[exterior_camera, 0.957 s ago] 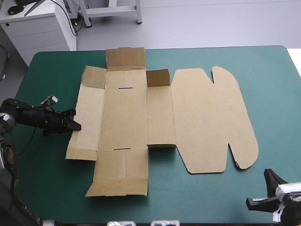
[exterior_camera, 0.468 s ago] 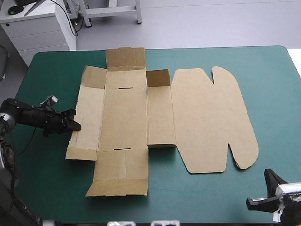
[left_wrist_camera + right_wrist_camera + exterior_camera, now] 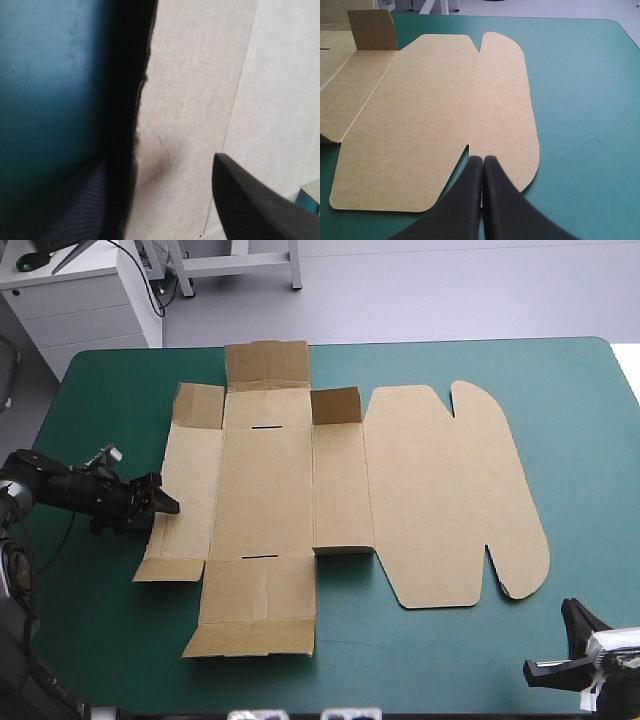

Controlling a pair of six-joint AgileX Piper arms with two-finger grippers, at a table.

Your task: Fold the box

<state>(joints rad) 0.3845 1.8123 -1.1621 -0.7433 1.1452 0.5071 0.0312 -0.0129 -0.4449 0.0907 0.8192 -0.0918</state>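
- The brown box (image 3: pixel 290 500) lay as an open cut sheet on the teal-green surface (image 3: pixel 560 400), almost all of it flat.
- The rounded lid (image 3: pixel 450 500) was the right part of the box and lay flat.
- One small flap (image 3: pixel 335 405) stood upright at the far end of the box, just beside the lid.
- My left tool (image 3: pixel 166 505) was low at the left edge of the box and pointed toward it.
- In the left wrist view its black fingers (image 3: pixel 250 200) stood well apart, and the edge of the left panel (image 3: pixel 190 490) of the box lay between them.
- One finger was over the board. The other was in shadow at the edge, so I could not tell if it touched.
- My right tool (image 3: pixel 483 159) was at the near right of the box, apart from it. Its fingers were pressed together in one pointed arch, aimed at the lid.
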